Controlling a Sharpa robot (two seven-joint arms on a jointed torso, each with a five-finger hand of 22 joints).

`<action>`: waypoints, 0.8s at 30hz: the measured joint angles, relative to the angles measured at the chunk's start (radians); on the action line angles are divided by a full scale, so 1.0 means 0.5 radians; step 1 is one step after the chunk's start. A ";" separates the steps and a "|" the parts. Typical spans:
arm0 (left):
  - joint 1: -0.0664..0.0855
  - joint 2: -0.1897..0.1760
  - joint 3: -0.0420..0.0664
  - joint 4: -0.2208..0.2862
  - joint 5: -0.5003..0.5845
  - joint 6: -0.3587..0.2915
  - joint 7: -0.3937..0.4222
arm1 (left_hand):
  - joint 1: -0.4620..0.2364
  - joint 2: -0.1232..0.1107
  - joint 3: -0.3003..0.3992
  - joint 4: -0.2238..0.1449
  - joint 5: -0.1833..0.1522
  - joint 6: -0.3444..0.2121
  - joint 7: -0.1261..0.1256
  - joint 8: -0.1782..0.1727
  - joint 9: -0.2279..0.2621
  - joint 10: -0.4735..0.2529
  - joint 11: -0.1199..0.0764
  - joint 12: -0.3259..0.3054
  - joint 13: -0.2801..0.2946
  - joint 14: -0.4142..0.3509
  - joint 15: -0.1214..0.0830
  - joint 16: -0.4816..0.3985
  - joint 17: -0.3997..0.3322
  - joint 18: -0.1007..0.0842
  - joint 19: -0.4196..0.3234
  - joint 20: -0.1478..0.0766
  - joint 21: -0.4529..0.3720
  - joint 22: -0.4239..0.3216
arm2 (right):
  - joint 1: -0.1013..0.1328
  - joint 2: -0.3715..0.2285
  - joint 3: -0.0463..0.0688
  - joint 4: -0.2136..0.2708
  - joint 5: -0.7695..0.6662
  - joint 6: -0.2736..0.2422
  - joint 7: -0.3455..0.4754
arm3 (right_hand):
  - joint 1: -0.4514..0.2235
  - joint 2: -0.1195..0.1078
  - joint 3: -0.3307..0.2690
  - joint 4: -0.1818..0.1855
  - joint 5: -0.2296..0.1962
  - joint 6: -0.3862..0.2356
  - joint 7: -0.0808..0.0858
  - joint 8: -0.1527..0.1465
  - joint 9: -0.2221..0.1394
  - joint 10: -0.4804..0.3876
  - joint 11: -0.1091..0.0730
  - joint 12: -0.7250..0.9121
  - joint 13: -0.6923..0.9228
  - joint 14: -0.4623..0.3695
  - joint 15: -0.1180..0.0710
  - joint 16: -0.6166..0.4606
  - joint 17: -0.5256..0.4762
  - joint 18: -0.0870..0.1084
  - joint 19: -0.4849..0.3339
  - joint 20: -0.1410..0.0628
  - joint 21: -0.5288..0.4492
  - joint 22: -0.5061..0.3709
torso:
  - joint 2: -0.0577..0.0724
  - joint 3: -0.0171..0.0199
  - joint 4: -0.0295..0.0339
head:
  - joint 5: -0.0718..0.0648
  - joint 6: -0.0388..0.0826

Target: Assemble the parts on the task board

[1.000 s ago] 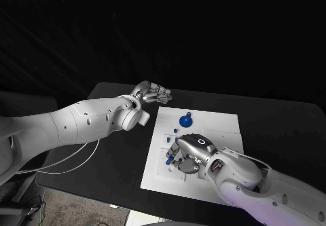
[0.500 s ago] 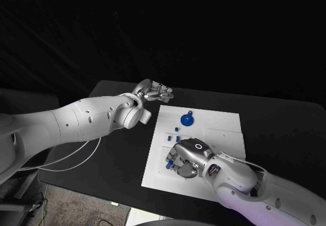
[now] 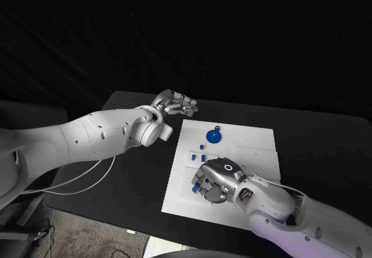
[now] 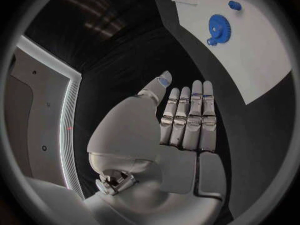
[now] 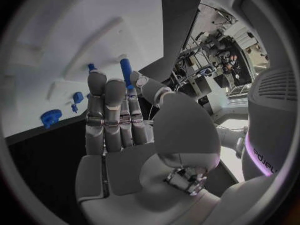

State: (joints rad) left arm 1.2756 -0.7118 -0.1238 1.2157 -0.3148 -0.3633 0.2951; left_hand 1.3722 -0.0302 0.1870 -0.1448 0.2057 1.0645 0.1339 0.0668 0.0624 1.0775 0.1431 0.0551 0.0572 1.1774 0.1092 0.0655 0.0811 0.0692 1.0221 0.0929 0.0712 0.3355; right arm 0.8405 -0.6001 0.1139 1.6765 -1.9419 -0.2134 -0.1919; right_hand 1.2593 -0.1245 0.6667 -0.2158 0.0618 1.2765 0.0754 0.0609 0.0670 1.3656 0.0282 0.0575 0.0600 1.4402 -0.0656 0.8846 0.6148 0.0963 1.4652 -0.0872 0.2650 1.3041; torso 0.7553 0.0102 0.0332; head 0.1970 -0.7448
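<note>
Lying on the black tabletop (image 3: 310,140): white task board (image 3: 256,141). Hovering beyond its far-left corner, left robot hand (image 3: 175,104), fingers straight and together, empty. Pinching a blue peg (image 5: 125,70) over the board's near-left area, right robot hand (image 3: 215,180). Resting near its far edge, blue gear (image 3: 213,138).

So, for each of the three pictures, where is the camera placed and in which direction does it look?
Head view: on the robot's head, looking down at the white board; both arms enter, left hand and right hand.
Left wrist view: behind the left hand, facing the board's edge; its flat fingers show.
Right wrist view: behind the right hand, facing the board; it pinches a blue peg.
All three share the blue gear.
</note>
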 measured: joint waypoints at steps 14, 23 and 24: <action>0.000 -0.002 0.000 0.000 0.001 0.002 0.000 | 0.000 0.000 0.000 0.000 0.000 0.000 0.000 0.000 0.000 0.000 0.000 0.000 0.000 0.000 0.000 0.000 0.000 0.000 0.000 0.000 0.000 0.000 | 0.000 -0.010 0.000 -0.003 -0.029 0.012 -0.011 | 0.000 0.000 0.003 -0.008 -0.002 -0.001 0.001 0.000 0.001 0.000 0.000 -0.004 0.001 0.000 0.001 0.000 0.003 0.004 0.000 0.000 0.000 0.007 | 0.000 0.0013 -0.001 | 0.001 -0.007; 0.000 -0.002 0.000 0.000 0.001 0.004 -0.001 | 0.000 0.000 0.000 0.000 0.000 0.000 0.000 0.000 0.000 0.000 0.000 0.000 0.000 0.000 0.000 0.000 0.000 0.000 0.000 0.000 0.000 0.000 | 0.002 -0.012 -0.001 -0.003 -0.036 0.019 -0.011 | 0.001 -0.001 0.005 -0.011 -0.008 -0.004 0.003 -0.001 0.002 -0.001 -0.001 0.001 0.001 0.000 0.002 0.000 0.003 0.006 0.003 0.003 0.000 0.007 | -0.001 0.0013 -0.001 | -0.002 -0.011; 0.000 -0.002 0.000 0.000 0.001 0.004 -0.001 | 0.000 0.000 0.000 0.000 0.000 0.000 0.000 0.000 0.000 0.000 0.000 0.000 0.000 0.000 0.000 0.000 0.000 0.000 0.000 0.000 0.000 0.000 | 0.002 -0.012 -0.001 -0.003 -0.037 0.020 -0.011 | 0.001 -0.001 0.002 -0.013 -0.008 -0.004 0.003 -0.001 0.002 -0.001 -0.001 0.001 0.001 0.002 0.004 0.000 0.003 0.006 0.003 0.003 0.000 0.007 | -0.001 0.0012 -0.001 | -0.002 -0.012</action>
State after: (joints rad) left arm 1.2756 -0.7126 -0.1238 1.2154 -0.3144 -0.3613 0.2948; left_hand 1.3722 -0.0302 0.1871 -0.1448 0.2057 1.0645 0.1339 0.0668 0.0624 1.0775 0.1431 0.0551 0.0572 1.1774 0.1092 0.0655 0.0811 0.0692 1.0221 0.0929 0.0712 0.3357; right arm 0.8413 -0.6060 0.1132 1.6748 -1.9602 -0.2035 -0.1975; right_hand 1.2597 -0.1250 0.6679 -0.2222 0.0580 1.2746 0.0766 0.0602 0.0678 1.3654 0.0279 0.0581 0.0605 1.4413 -0.0639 0.8846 0.6162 0.0994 1.4668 -0.0855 0.2650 1.3077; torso 0.7550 0.0107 0.0327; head 0.1961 -0.7507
